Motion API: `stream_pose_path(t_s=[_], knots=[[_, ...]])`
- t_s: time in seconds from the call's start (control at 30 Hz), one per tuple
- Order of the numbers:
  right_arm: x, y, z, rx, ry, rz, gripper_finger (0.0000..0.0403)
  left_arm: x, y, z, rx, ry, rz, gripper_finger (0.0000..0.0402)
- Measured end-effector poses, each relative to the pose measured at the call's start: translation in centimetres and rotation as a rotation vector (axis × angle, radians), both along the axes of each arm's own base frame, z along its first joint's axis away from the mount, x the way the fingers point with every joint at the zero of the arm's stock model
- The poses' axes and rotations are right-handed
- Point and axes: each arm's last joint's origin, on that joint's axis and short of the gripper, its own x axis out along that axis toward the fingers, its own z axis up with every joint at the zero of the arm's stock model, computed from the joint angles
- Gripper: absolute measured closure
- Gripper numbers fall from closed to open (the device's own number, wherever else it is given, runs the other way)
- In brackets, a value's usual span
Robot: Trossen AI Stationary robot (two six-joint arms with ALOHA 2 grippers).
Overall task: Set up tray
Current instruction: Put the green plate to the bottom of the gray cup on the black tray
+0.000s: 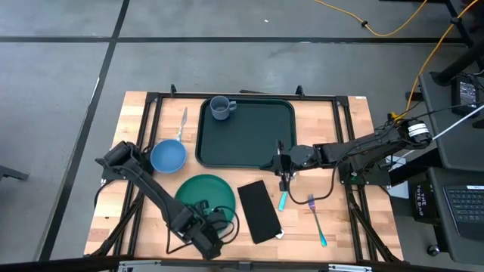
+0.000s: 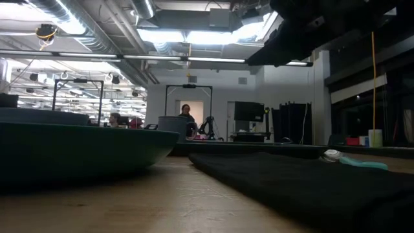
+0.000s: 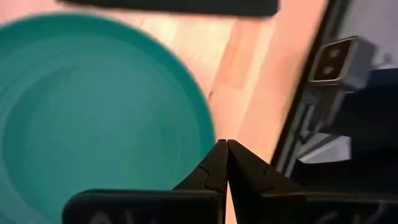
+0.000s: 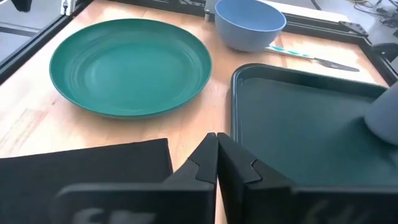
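The dark green tray [image 1: 246, 140] lies at the table's far middle, and a grey mug [image 1: 221, 108] stands in its far left corner. The tray also shows in the right wrist view [image 4: 298, 124]. My right gripper [image 1: 283, 172] [image 4: 216, 140] is shut and empty above the table, between the tray's near right corner and the black napkin [image 1: 259, 210]. My left gripper [image 1: 210, 214] [image 3: 225, 146] is shut, points steeply down and is over the rim of the round green plate [image 1: 198, 189] [image 3: 93, 106]. I cannot tell whether it touches the plate.
A blue bowl [image 1: 168, 156] and a knife [image 1: 182, 125] lie left of the tray. A teal-handled utensil [image 1: 283, 199] lies just right of the napkin, and a teal-handled fork [image 1: 318, 223] lies nearer the right edge. Black frame rails [image 1: 348, 143] run along the table's sides.
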Motion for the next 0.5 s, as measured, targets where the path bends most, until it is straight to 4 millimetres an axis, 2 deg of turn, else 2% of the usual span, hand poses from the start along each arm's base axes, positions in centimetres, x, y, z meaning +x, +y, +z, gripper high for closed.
stream_pose_path(t_s=[0.23, 0.5], knots=[[-0.02, 0.00, -0.04, 0.023, 0.005, -0.011, 0.0389, -0.04, -0.58, -0.93, -0.068, 0.089, 0.061, 0.0401], [-0.03, 0.00, -0.05, 0.044, 0.007, -0.022, 0.0380, -0.12, -0.79, -0.91, -0.073, 0.092, 0.019, 0.0396]])
